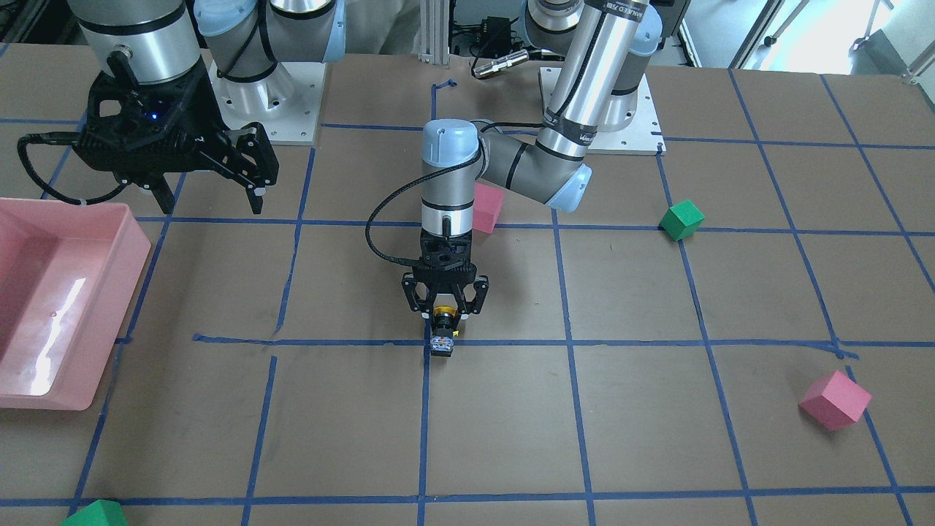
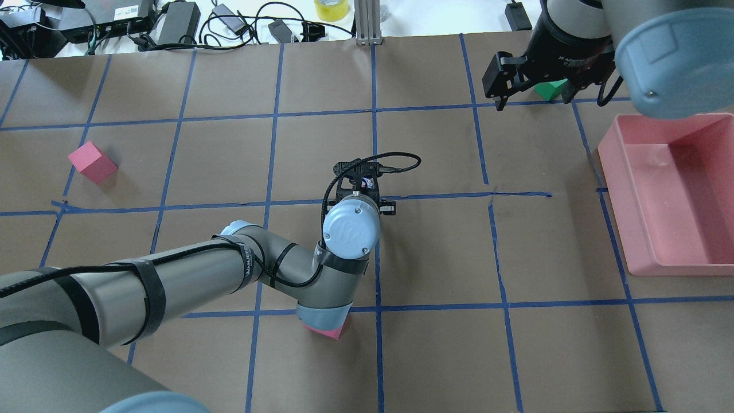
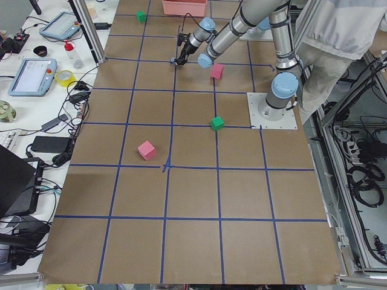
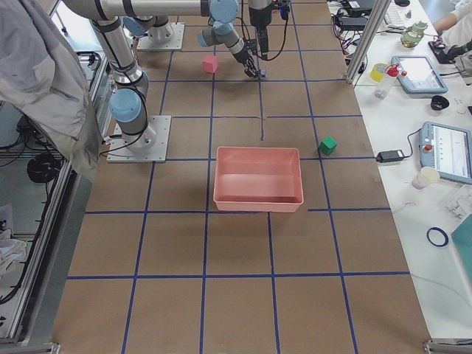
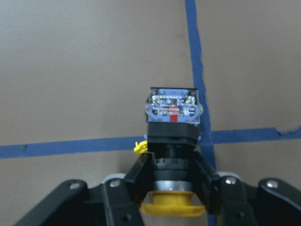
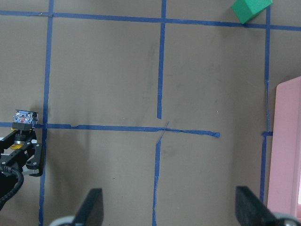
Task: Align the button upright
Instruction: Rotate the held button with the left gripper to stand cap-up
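The button [image 1: 443,330] has a yellow cap, a black collar and a pale block base. It sits at a blue tape crossing in the table's middle. My left gripper [image 1: 444,315] points down and is shut on the button's black collar [image 5: 171,141]. The cap faces the wrist and the base faces the table. I cannot tell whether the base touches the paper. It also shows in the right wrist view [image 6: 24,119]. My right gripper [image 1: 212,197] hangs open and empty above the table near the pink tray, far from the button.
A pink tray [image 1: 109,292] stands on my right side. A pink cube [image 1: 488,207] lies under the left arm's elbow, and another [image 1: 835,399] lies far out on my left. One green cube [image 1: 681,220] lies beyond the left arm, another [image 1: 95,515] at the far edge.
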You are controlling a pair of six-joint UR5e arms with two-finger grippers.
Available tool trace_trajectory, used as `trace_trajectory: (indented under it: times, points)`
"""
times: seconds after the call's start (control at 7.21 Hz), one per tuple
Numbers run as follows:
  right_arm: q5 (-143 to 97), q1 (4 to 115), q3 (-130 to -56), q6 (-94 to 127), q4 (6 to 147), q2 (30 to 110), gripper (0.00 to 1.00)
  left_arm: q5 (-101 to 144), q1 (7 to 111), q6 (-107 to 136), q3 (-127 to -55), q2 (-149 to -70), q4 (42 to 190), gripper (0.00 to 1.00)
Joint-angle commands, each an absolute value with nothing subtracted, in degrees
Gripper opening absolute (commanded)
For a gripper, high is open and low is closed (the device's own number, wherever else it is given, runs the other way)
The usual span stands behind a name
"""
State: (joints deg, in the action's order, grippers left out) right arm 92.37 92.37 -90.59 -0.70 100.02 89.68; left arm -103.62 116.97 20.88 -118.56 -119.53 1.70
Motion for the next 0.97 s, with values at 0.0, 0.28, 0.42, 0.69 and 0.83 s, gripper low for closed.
trace_trajectory:
  times: [0.0,0.28,0.42,0.69,0.83]
  points:
    - [92.3,92.3,-90.6,-0.7,100.0,89.6,1.00,-103.7,116.7,21.4,-117.5,-117.1,4.9,0.00]
    - [92.2,92.3,-90.6,-0.7,99.9,89.7,1.00,-103.5,116.5,29.0,-113.0,-112.3,17.2,0.00]
    - [92.1,92.3,-90.5,-0.7,99.9,89.7,1.00,-102.1,115.8,32.7,-109.5,-110.4,25.7,0.00]
    - [92.1,92.3,-90.5,-0.7,99.9,89.7,1.00,-90.4,109.5,41.3,-104.8,-108.3,40.3,0.00]
    - [91.9,92.3,-90.5,-0.7,99.9,89.7,1.00,-87.3,108.8,47.1,-103.2,-108.5,47.7,0.00]
